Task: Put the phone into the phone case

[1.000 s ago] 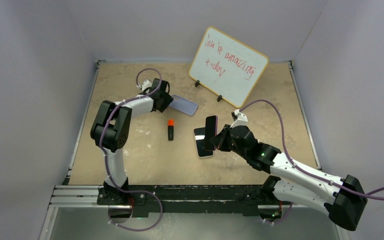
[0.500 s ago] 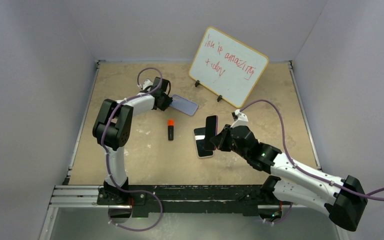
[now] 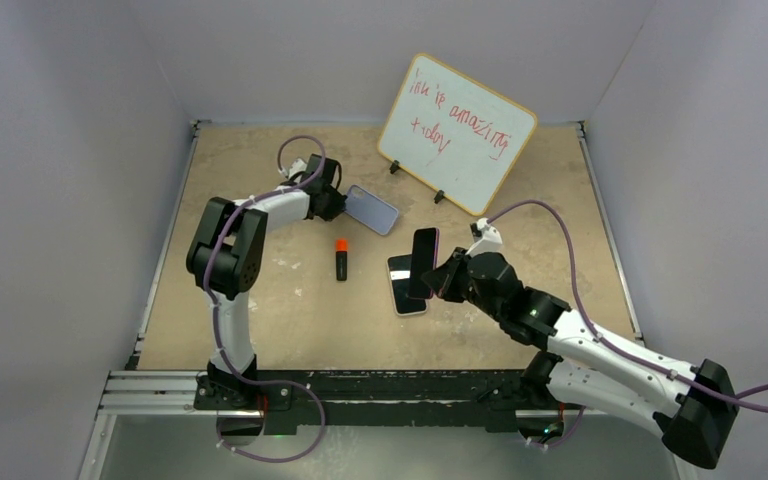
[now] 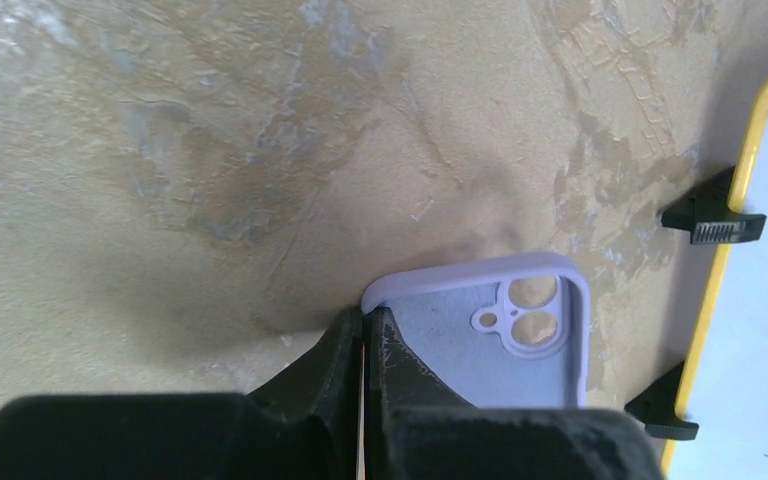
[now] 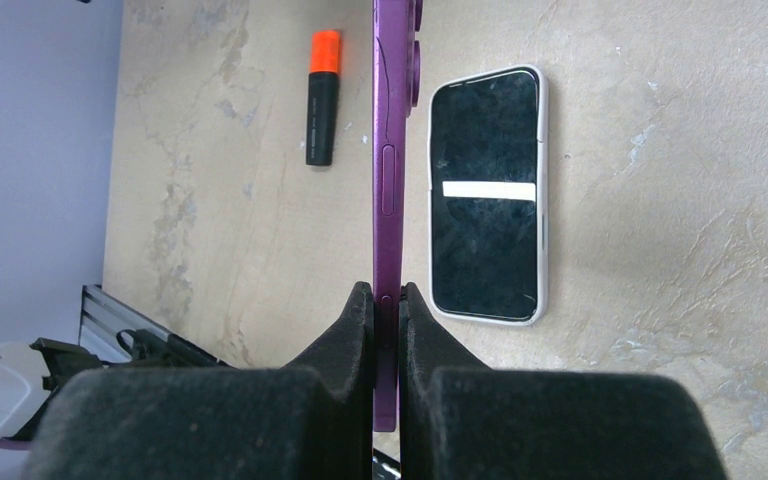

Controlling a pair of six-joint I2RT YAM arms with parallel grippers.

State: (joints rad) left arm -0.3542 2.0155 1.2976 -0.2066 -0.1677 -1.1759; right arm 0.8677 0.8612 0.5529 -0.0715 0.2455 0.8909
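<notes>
Shows a sandy worktop from above, with one arm reaching in from each near corner. Finds the phone case, pale lavender and open side up, far and left of centre, just near-left of a propped whiteboard. Shows the left jaws pinched tight on the case's thin side wall, close to the camera cutout. Finds the phone, purple-edged, held on edge mid-worktop and clamped across its thickness by the right jaws. Shows a second phone lying flat just beside it, screen up with a pale rim, and an orange-capped marker further left.

Probably calls next for carrying the phone far and left to the case. Turn it flat, screen up, camera end matched to the cutout. Seat one end under the lip first, then press the other end down. Loosen the pinch on the wall before the last press, since a clamped side may not seat.

Leaves open worktop between marker and case for the approach. Stay clear of the whiteboard's black feet just right of the case.
</notes>
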